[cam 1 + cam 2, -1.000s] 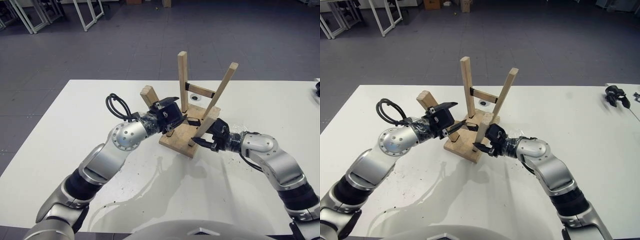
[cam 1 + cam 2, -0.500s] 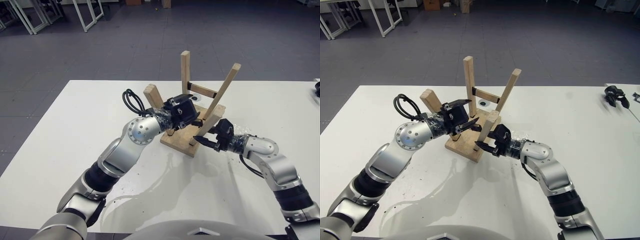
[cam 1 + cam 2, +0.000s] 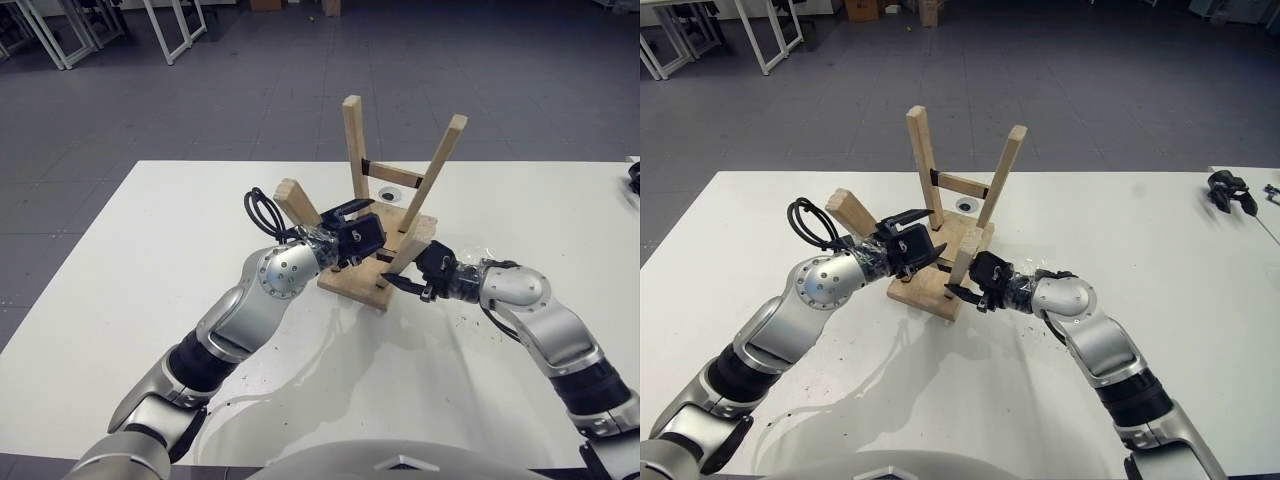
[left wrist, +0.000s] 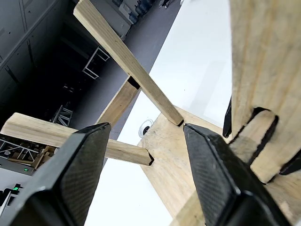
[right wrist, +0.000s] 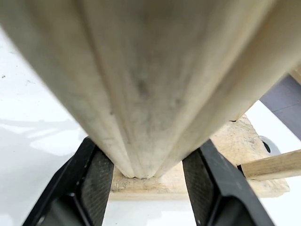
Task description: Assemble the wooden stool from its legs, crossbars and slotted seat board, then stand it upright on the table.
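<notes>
Here, right hand (image 3: 402, 280) grips a leg (image 3: 413, 247) in the seat board (image 3: 347, 286).

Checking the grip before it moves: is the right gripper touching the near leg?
Touching: in the right wrist view, the right gripper clamps the leg, jaws pressed on both sides.

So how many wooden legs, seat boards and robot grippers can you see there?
Legs: 4
Seat board: 1
Grippers, left gripper and right gripper: 2
Total: 7
</notes>
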Controlling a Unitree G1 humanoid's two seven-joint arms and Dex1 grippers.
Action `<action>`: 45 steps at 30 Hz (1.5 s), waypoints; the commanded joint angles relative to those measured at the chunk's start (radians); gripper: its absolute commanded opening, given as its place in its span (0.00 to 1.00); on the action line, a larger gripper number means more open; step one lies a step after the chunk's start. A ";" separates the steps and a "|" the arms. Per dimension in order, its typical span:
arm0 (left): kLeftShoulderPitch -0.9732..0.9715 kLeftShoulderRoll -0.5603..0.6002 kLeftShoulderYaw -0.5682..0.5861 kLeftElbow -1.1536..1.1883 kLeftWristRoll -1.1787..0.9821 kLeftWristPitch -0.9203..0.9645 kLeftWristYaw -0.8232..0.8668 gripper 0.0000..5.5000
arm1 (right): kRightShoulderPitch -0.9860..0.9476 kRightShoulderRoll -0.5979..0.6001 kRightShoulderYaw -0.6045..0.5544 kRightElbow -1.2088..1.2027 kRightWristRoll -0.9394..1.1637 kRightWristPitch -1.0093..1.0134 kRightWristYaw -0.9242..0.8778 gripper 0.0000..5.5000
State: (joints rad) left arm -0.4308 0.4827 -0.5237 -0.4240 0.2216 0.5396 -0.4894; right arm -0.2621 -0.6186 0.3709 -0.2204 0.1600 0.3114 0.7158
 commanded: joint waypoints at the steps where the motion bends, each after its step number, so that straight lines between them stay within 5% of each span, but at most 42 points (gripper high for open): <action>1: 0.096 0.031 0.005 0.041 -0.010 0.051 -0.051 0.52 | 0.064 -0.089 0.138 0.121 -0.222 0.172 -0.021 0.37; 8: -0.077 -0.115 0.253 0.000 -0.108 -0.112 0.064 0.52 | -0.046 -0.015 0.049 0.075 -0.035 0.302 -0.001 0.37; 15: -0.185 -0.110 0.405 -0.052 -0.138 -0.204 0.098 0.52 | -0.119 0.033 0.014 0.075 -0.002 0.345 -0.031 0.37; 21: -0.104 -0.090 0.427 -0.071 -0.136 -0.205 0.095 0.52 | -0.105 0.005 -0.062 -0.123 0.054 0.451 -0.023 0.53; 28: 0.061 -0.068 0.535 -0.141 -0.214 -0.269 0.081 0.52 | -0.129 -0.095 -0.151 -0.081 0.019 0.461 -0.014 0.55; 35: 0.281 0.061 0.552 -0.230 -0.497 -0.146 -0.188 0.52 | -0.225 0.071 -0.149 -0.043 0.030 0.397 -0.070 0.55; 45: 0.364 0.294 0.658 -0.153 -0.564 -0.125 -0.365 0.52 | -0.235 0.230 -0.070 -0.280 0.153 0.531 -0.077 0.55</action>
State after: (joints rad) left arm -0.0865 0.7329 0.1169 -0.6102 -0.3471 0.4218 -0.8218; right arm -0.4672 -0.4261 0.2888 -0.4750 0.2843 0.8138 0.6556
